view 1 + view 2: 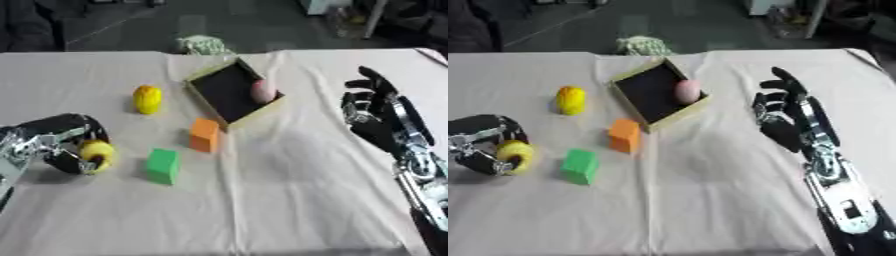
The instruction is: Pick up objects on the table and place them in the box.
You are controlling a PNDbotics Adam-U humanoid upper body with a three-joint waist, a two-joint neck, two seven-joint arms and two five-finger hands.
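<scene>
My left hand [63, 142] lies low on the table at the left, its fingers curled round a yellow ring-shaped object [97, 154]. A green block [163, 166] stands just right of it, and an orange block [205, 134] a little farther right and back. A yellow rounded object [147, 99] rests behind them. The shallow box [206, 101] with a dark floor sits at the middle back, holding a pink egg-shaped object [262, 91] against its right wall. My right hand [372, 111] is open at the right, fingers up, apart from the box.
A white cloth [262, 200] covers the table. A pale woven object [203, 45] lies at the table's far edge behind the box. The dark floor shows beyond the table.
</scene>
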